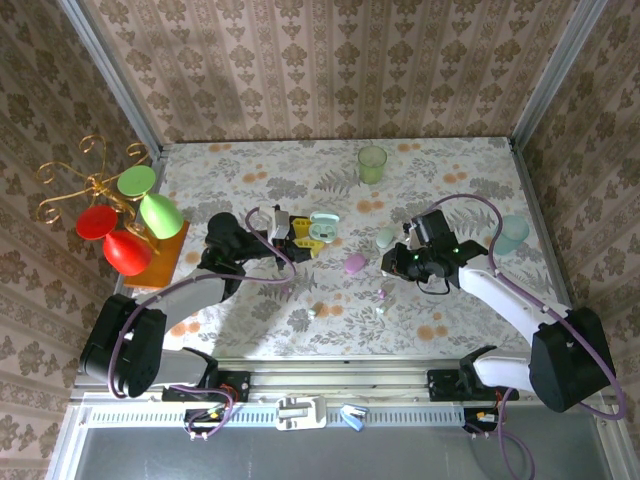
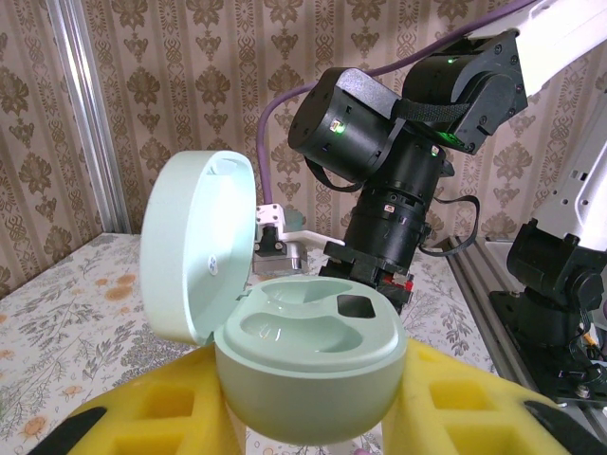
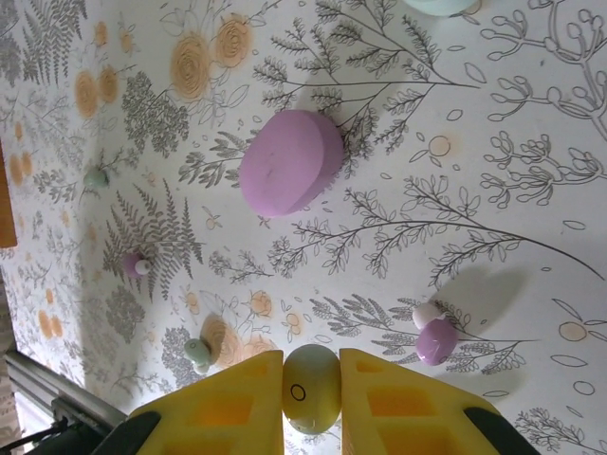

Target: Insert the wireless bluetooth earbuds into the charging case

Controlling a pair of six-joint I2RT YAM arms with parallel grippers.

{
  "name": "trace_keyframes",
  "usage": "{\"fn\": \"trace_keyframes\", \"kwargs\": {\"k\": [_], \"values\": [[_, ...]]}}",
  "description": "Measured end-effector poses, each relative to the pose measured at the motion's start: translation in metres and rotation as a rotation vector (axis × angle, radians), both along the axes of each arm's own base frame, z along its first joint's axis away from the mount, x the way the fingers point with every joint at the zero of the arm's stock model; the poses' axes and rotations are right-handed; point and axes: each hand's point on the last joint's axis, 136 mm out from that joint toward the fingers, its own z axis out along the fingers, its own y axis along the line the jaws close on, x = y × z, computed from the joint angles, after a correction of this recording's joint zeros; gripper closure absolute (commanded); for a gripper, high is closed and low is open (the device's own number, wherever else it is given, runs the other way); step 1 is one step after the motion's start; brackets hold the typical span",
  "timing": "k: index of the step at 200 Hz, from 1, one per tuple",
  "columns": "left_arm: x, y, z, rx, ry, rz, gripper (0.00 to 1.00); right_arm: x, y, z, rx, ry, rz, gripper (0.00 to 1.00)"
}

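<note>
The left gripper (image 2: pixel 311 422) is clenched on the mint charging case (image 2: pixel 308 365), and its yellow fingers (image 2: pixel 156 417) press the base from both sides. The case stands open: the lid (image 2: pixel 197 246) is hinged up at 12 o'clock of the base. Both moulded wells in the base are empty, and the base has a dark opening beside them. In the top view this case (image 1: pixel 322 228) is held a little toward 10 o'clock from the middle of the table (image 1: pixel 250 170).

The right gripper (image 3: pixel 311 372) grasps one pale green earbud (image 3: pixel 311 393) between its yellow fingertips, above the flowered cloth.

Other earbuds lie loose on the cloth. In the right wrist view a purple earbud (image 3: pixel 434 338) with a whitish tip is at 2 o'clock of the held one. A mint earbud (image 3: pixel 197 353) is at 9 o'clock of it, just beside the left finger.

A purple case (image 3: pixel 291 161) lies closed at 12 o'clock of the held earbud, so I cannot tell what is in it. A whitish case (image 1: pixel 385 237) is near, at 2 o'clock of the purple one in the top view, also closed.

A green cup (image 1: pixel 372 163) stands at 12 o'clock of the table and a teal cup (image 1: pixel 512 233) at 3 o'clock. I cannot tell what is in these cups.
</note>
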Motion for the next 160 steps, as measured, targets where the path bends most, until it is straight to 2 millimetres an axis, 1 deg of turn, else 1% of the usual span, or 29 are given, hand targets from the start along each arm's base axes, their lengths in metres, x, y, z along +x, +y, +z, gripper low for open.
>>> {"fn": "trace_keyframes", "kwargs": {"k": [47,67,80,99,136,160], "values": [[0.000,0.000,-0.001,0.001,0.002,0.000,0.69,-0.002,0.005,0.006,0.036,0.013,0.021,0.83],[0.000,0.000,-0.001,0.001,0.002,0.000,0.70,-0.001,0.009,0.014,0.057,-0.014,0.051,0.83],[0.000,0.000,-0.001,0.001,0.002,-0.001,0.70,-0.003,0.013,0.024,0.079,-0.046,0.081,0.83],[0.000,0.000,-0.001,0.001,0.003,-0.001,0.69,-0.004,0.022,0.047,0.112,-0.116,0.141,0.83],[0.000,0.000,-0.001,0.001,0.003,-0.001,0.69,0.003,0.049,0.110,0.194,-0.324,0.276,0.82],[0.000,0.000,-0.001,0.001,0.003,-0.001,0.69,0.001,0.067,0.143,0.239,-0.432,0.358,0.82]]}}
